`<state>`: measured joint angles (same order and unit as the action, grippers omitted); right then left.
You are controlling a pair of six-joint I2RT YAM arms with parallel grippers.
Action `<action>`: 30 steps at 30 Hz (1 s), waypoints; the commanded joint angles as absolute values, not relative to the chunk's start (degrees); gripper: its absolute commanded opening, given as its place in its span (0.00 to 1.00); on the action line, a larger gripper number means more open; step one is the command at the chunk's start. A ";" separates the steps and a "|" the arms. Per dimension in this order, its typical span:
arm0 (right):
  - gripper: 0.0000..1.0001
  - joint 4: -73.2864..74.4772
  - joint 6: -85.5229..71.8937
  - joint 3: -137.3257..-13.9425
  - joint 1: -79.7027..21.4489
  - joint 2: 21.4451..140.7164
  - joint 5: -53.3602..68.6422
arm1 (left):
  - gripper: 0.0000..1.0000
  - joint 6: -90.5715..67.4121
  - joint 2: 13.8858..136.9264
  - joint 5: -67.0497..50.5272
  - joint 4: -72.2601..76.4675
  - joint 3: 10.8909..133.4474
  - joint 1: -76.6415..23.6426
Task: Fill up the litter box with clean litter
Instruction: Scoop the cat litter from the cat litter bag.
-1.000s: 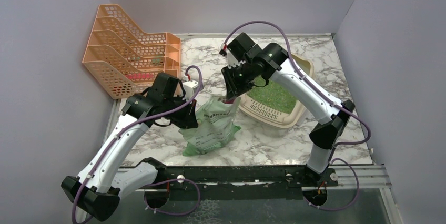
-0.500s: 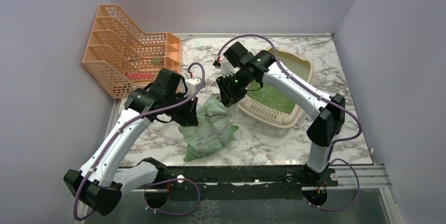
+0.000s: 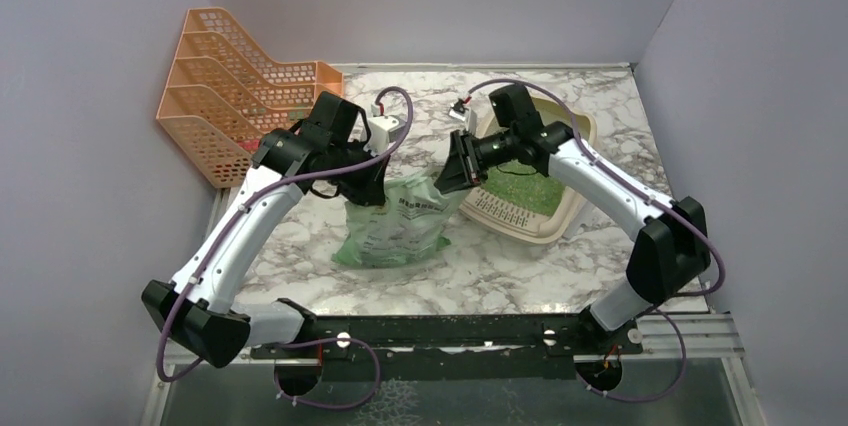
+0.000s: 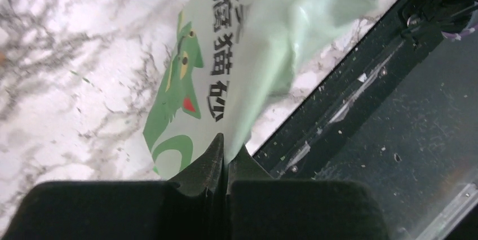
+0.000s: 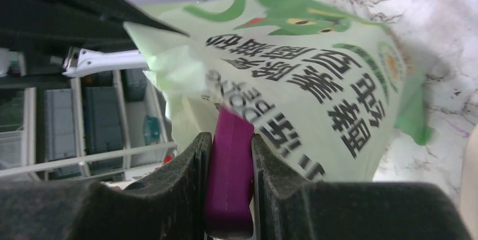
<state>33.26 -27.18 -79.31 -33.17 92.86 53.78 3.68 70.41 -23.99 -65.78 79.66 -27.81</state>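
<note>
Top external view: bag (image 3: 392,231) is set on the tabletop (image 3: 500,266) just left of the box (image 3: 505,211), in which green litter (image 3: 525,186) is seen. Left fingers (image 4: 206,167) are pinched together on bag film. Right fingers (image 5: 180,195) are clamped on the magenta scoop (image 5: 230,167).

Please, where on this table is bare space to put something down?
Bare marble: along the near edge before the bag and litter box, and at the back between the orange rack and the box. Crowded: the middle, where left hand and right hand meet at the bag.
</note>
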 commanded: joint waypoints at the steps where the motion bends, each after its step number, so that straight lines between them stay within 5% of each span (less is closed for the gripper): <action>1: 0.01 13.57 -39.00 -71.30 -30.78 86.74 68.50 | 0.00 8.62 73.47 -24.66 -56.00 88.56 -27.53; 13: 0.01 -10.72 -60.95 -51.63 -23.49 77.15 61.64 | 0.00 8.81 66.78 -26.89 -53.42 73.93 -27.51; 24: 0.01 -18.33 -69.00 -46.24 -20.75 73.44 61.14 | 0.54 3.17 63.17 -32.94 -48.34 68.57 -27.53; 27: 0.01 -18.32 -70.50 -44.67 -18.74 72.14 61.75 | 0.51 3.22 64.35 -35.20 -46.87 69.04 -27.53; 30: 0.01 -18.46 -71.36 -43.36 -16.69 71.53 63.58 | 0.29 3.36 64.96 -35.25 -46.88 69.15 -27.52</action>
